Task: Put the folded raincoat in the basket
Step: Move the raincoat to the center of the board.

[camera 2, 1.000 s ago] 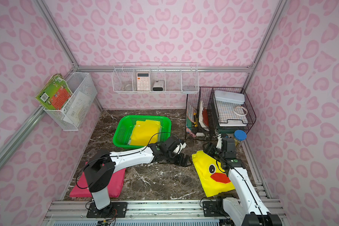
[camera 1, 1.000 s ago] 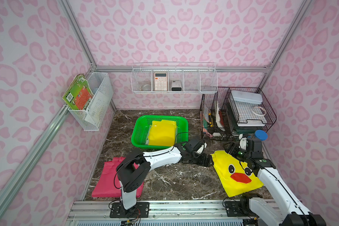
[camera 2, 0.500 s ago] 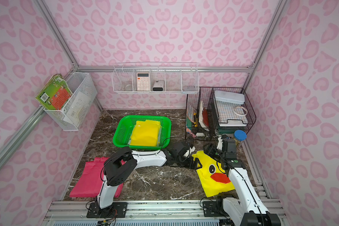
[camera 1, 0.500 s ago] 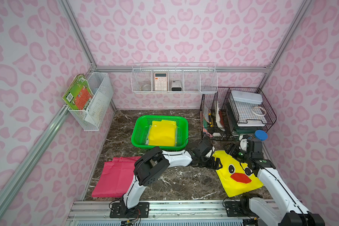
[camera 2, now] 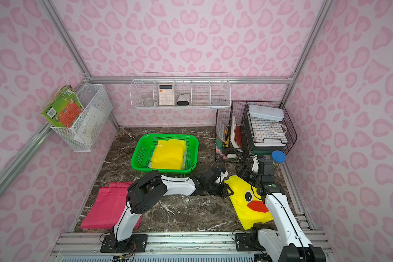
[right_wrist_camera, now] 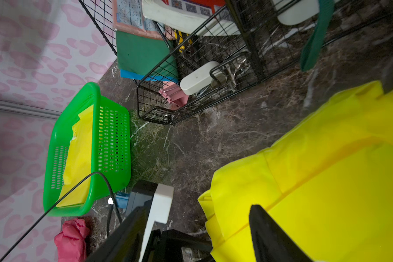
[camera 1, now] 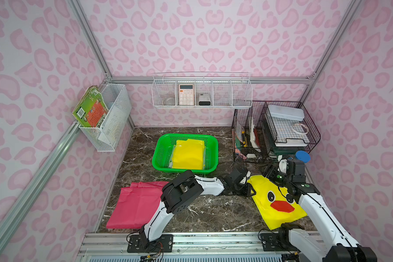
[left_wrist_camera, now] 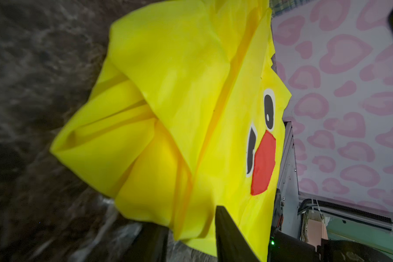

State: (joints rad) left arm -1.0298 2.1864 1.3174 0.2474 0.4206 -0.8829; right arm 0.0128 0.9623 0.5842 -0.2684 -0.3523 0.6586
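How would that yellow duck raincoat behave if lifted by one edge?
The duck raincoat looks thin and creased, so it would probably droop and unfold. Its smooth surface may slip. Lying flat on the marble tabletop, it likely slides when pushed.

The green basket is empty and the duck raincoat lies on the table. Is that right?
No. The green basket is not empty: a folded yellow garment lies in it, as both top views show. The duck raincoat does lie on the table.
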